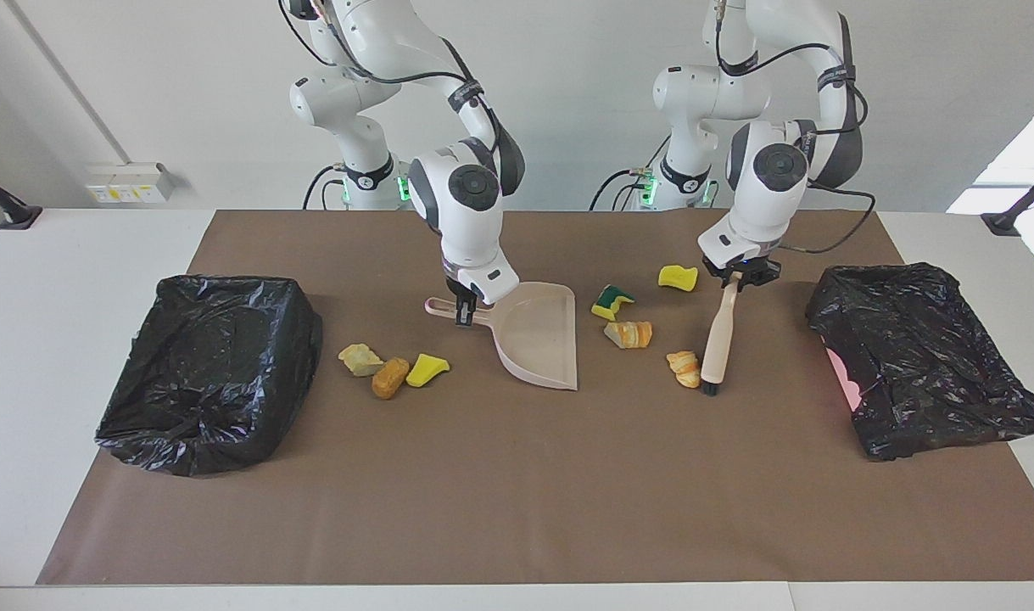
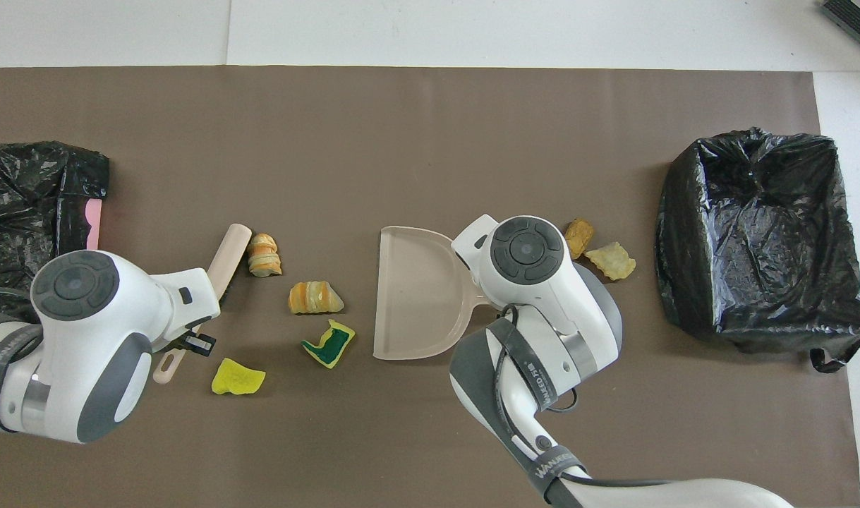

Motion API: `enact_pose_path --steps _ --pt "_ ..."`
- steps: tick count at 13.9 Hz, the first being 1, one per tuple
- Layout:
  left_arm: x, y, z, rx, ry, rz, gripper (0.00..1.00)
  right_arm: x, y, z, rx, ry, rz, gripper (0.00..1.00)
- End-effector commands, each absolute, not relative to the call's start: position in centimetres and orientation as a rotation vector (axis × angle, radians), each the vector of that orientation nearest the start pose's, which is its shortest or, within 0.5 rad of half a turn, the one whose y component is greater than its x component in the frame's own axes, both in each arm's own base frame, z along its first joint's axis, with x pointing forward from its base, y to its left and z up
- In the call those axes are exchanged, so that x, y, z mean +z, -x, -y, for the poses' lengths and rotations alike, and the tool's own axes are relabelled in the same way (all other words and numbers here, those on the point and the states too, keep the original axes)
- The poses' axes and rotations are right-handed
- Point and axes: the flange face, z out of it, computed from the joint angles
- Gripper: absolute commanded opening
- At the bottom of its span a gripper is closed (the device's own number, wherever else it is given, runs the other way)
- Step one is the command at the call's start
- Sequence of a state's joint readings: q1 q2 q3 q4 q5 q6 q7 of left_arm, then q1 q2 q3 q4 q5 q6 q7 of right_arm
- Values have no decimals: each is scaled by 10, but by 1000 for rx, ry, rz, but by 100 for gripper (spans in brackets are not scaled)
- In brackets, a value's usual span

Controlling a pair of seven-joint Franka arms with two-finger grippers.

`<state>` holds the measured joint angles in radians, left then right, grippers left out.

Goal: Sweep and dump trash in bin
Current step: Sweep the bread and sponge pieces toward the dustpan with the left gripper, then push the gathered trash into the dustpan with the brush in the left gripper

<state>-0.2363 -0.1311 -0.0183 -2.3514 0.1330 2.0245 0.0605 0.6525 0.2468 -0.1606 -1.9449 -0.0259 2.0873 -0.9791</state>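
Note:
My right gripper (image 1: 466,312) is shut on the handle of the pale pink dustpan (image 1: 538,335), which rests on the brown mat with its mouth toward the left arm's end. My left gripper (image 1: 736,284) is shut on the beige brush (image 1: 718,339). The brush's black bristles are down beside an orange croissant-like lump (image 1: 684,369). Between brush and dustpan lie another bread lump (image 1: 628,333), a green-topped sponge (image 1: 612,299) and a yellow sponge (image 1: 678,277). On the dustpan's handle side lie a beige lump (image 1: 360,359), a brown lump (image 1: 389,377) and a yellow sponge (image 1: 427,368).
An open bin lined with a black bag (image 1: 211,369) stands at the right arm's end of the mat. At the left arm's end a crumpled black bag (image 1: 924,365) covers something pink. White table borders the mat (image 2: 430,141) on all sides but the arms' side.

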Motion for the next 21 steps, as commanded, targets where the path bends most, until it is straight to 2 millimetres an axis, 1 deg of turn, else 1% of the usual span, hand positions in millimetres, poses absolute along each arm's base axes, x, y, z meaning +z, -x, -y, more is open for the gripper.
enact_pose_path --steps 1,2,4,5,6,8,11,12,15,17,19,20,21 --pt "370 -422 137 312 2990 -375 0 349 -522 -280 184 2312 2193 0" --pt "368 -415 151 319 3006 -278 0 349 -522 -280 186 2312 2193 0" --pt "364 -407 172 360 3068 15 0 349 -522 -280 186 2312 2193 0" --pt "365 -405 176 371 3078 130 0 349 -522 -280 184 2312 2193 0" --pt "365 -401 186 373 3072 181 0 349 -522 -280 184 2312 2193 0" --pt "366 -398 193 396 3082 352 0 349 -522 -280 184 2312 2193 0" --pt "364 -392 209 445 3108 417 0 349 -522 -280 184 2312 2193 0" --pt "359 -386 220 462 3092 424 0 349 -522 -280 184 2312 2193 0" --pt "358 -378 222 498 3040 522 0 349 -522 -280 184 2312 2193 0" --pt "358 -374 223 511 2993 639 0 349 -522 -280 181 2313 2194 0" --pt "358 -367 230 516 2953 725 0 349 -522 -280 181 2313 2194 0" --pt "358 -360 233 529 2932 751 0 349 -522 -280 181 2313 2194 0" --pt "358 -350 242 541 2936 745 0 349 -522 -280 181 2313 2194 0"
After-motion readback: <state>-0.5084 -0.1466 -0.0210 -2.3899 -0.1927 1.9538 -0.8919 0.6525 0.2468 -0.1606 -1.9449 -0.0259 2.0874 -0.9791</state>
